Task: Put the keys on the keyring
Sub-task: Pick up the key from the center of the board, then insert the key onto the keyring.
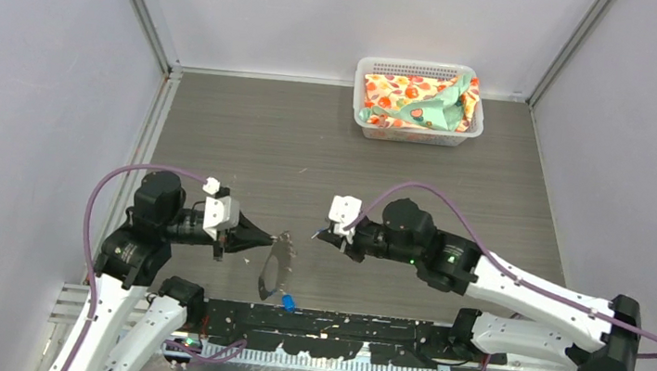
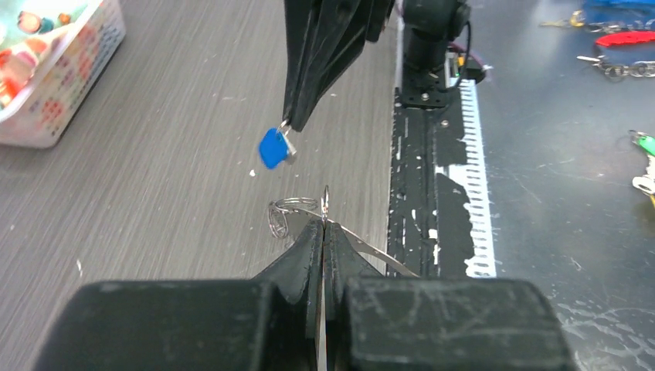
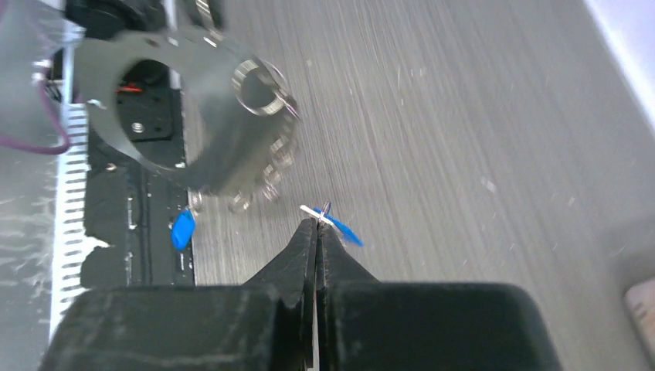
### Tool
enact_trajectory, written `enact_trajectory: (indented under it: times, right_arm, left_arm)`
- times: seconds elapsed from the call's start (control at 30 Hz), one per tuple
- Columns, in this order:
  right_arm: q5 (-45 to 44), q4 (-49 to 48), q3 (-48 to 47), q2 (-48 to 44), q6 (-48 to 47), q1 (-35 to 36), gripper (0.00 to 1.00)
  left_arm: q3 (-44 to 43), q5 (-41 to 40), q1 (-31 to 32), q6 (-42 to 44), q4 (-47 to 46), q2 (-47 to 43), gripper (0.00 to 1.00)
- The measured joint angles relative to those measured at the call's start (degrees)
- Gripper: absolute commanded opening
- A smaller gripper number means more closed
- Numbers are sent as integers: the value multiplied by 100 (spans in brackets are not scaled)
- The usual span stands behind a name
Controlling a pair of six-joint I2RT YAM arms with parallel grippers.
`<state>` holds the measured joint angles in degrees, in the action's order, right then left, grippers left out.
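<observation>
Near the 6 o'clock edge of the counter (image 1: 400,184): keyring (image 1: 276,271), held by its 12 o'clock rim in the clamped left gripper (image 1: 270,235), apparently to steady it; right gripper (image 1: 317,234) at 2 o'clock, pinched shut on one blue key (image 2: 272,147), likely for threading; second key (image 1: 289,302) hanging on the keyring at its 6 o'clock end.

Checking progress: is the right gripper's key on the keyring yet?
No, the key hangs from the right gripper, apart from the keyring.

Bright, even overhead light, faint soft shadows; motion blur in the right wrist view.
</observation>
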<state>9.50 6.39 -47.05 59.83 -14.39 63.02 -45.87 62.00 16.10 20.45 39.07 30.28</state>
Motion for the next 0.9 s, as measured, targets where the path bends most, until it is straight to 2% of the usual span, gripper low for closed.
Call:
enact_trajectory:
  times: [0.23, 0.47, 0.57, 0.67, 0.8, 0.9]
  right_arm:
    - [356, 1080, -1045, -356, -935, 328, 1]
    - [717, 1864, -1980, -37, -1899, 328, 1]
    - [870, 2203, -2387, 227, -2280, 328, 1]
    - [1073, 2618, -2817, 476, -2669, 326, 1]
    - [1307, 3228, -3471, 866, -3073, 326, 1]
    - [1493, 3523, -3797, 1123, -3228, 326, 1]
  left_arm:
    - [-302, 763, 0, 129, -186, 243, 0]
    - [-474, 1287, 0, 944, -179, 280, 0]
    - [-579, 1373, 0, 1609, 59, 289, 0]
    - [-774, 1405, 26, 2702, 595, 334, 0]
    - [-1021, 1248, 258, 4588, 1655, 505, 0]
    - [-1040, 1075, 442, 5490, 2159, 557, 0]
